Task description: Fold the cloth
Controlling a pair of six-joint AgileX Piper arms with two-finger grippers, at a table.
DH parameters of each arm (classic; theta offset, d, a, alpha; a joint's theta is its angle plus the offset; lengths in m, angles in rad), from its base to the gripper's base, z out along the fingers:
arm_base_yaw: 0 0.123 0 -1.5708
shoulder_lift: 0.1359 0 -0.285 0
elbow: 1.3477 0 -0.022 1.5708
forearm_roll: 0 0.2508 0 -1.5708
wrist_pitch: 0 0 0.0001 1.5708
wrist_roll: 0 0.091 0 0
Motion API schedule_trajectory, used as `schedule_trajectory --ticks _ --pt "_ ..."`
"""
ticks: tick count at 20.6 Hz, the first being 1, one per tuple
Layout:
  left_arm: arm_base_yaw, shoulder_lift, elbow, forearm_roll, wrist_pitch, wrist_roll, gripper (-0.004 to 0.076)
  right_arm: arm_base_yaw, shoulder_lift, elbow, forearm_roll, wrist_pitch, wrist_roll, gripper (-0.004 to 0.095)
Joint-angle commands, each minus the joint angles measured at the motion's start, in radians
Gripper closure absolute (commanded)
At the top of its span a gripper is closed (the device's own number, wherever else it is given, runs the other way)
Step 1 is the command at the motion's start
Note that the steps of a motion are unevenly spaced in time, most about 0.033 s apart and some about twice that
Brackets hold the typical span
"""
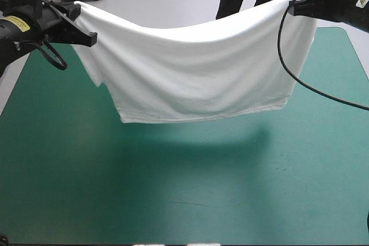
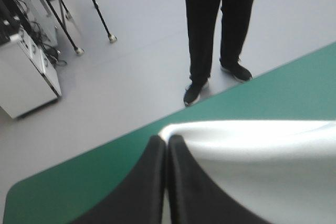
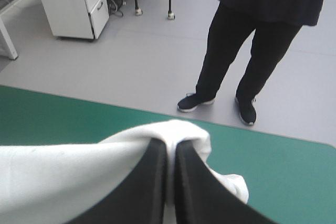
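Tabletop cover (image 1: 184, 194), teal-green, filled most of my high view. Above its far half hung the T-shirt (image 1: 190, 79), white and lifted, stretched wide between the two arms. Its top edge sagged in a shallow curve from one held corner to the other, and soft folds ran across the cloth. The bottom hem hung nearly straight, with a shadow on the cover beneath it. A short sleeve drooped at the left side. In my left wrist view the left jaws were pressed together, clamped on a corner of the T-shirt (image 2: 252, 166). The right jaws were likewise clamped on the T-shirt (image 3: 68, 174), a small bunch of cloth puffing over their tips.
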Motion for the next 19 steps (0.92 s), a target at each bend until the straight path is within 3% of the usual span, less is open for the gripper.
schedule_trajectory --ticks 1,3,7,12,14,19 --pt "-0.002 0.007 -0.038 0.033 -0.225 -0.022 0.0746 -0.009 0.006 -0.030 0.004 -0.192 -0.011 0.0925" --pt "-0.002 0.057 -0.071 0.033 -0.300 -0.022 0.0746 -0.009 0.062 -0.030 0.004 -0.255 -0.011 0.0925" --pt "-0.002 0.235 -0.238 0.102 -0.346 -0.022 0.0746 -0.009 0.184 -0.030 0.004 -0.425 -0.032 0.0925" --pt "-0.002 0.434 -0.480 0.125 -0.327 -0.022 0.0746 -0.020 0.323 -0.169 0.006 -0.434 -0.049 0.0925" --pt "-0.002 0.448 -0.484 0.111 -0.237 -0.022 0.0746 -0.020 0.332 -0.184 0.011 -0.405 -0.068 0.0925" --pt "-0.002 0.494 -0.484 0.018 0.158 -0.067 0.0746 -0.020 0.354 -0.123 0.006 -0.129 -0.084 0.0925"
